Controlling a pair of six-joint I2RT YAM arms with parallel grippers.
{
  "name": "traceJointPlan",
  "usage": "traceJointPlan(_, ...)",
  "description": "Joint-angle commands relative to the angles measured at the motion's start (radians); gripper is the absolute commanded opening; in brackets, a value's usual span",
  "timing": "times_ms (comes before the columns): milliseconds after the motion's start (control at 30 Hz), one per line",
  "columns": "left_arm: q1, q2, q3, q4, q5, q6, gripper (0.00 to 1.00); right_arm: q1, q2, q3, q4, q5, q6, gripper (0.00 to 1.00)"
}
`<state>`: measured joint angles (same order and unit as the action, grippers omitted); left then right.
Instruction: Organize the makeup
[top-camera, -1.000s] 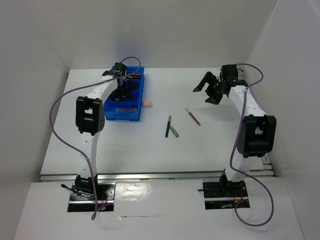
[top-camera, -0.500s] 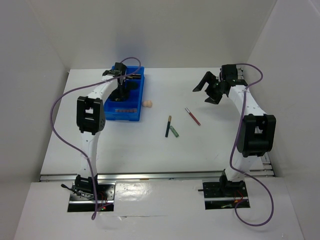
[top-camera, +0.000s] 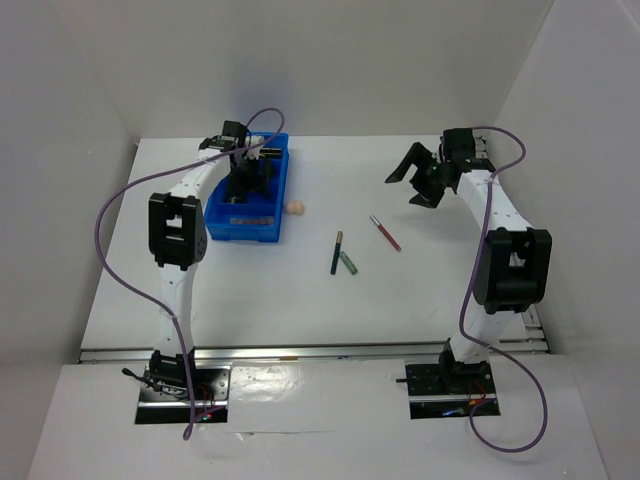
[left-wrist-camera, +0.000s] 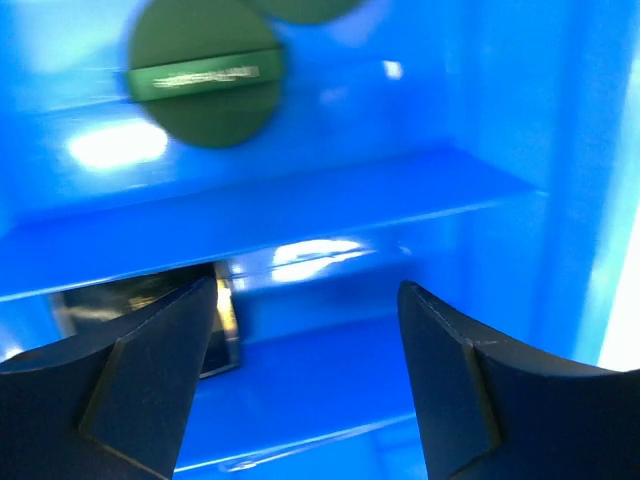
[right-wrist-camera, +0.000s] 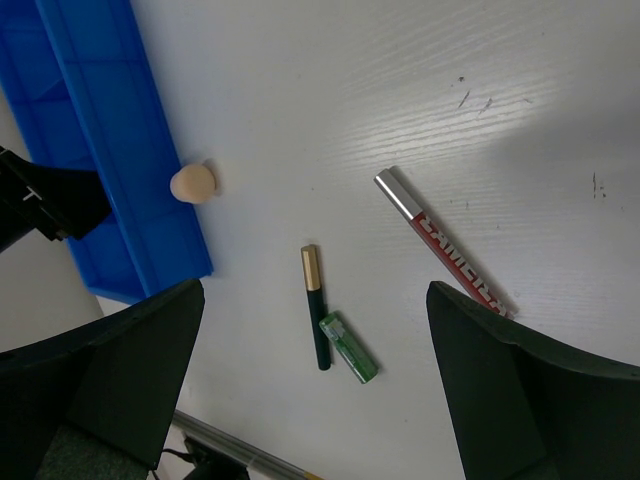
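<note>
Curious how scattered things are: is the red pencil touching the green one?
Apart. The right wrist view shows bare white table between the red pencil and the green pencil; their nearest ends do not meet.

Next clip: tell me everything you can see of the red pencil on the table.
The red pencil is a slim stick: a red body with white lettering too small to read, and a silver, metallic-looking cap at one end. It lies flat and diagonal on the white table, touching nothing else, set apart from the dark pencil and green pencil. Nothing grips it.
</note>
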<state>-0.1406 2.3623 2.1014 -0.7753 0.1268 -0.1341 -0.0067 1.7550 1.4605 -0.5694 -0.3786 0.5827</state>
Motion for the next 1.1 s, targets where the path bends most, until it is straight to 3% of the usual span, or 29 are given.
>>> traceJointPlan(0,-0.008,0.048,-0.008,-0.082,0.146,-0.010,0.87,-0.007,0.000,0.046,0.016,-0.014,0.003,1.00)
traceJointPlan(233,-0.008,-0.075,-0.064,-0.012,-0.194,-0.108,0.98,-0.007,0.000,0.037,0.025,-0.014,0.003,1.00)
traceJointPlan(467,-0.008,-0.066,-0.041,-0.037,-0.450,-0.191,0.99,-0.007,0.000,0.037,0.025,-0.023,0.003,1.00)
traceJointPlan(800,-0.008,0.099,0.031,-0.094,-0.447,-0.200,1.00,-0.007,0.000,0.037,0.025,-0.023,0.003,1.00)
traceJointPlan(1067,-0.008,0.152,-0.030,-0.124,-0.264,-0.134,1.00,-0.007,0.000,0.037,0.025,-0.023,0.003,1.00)
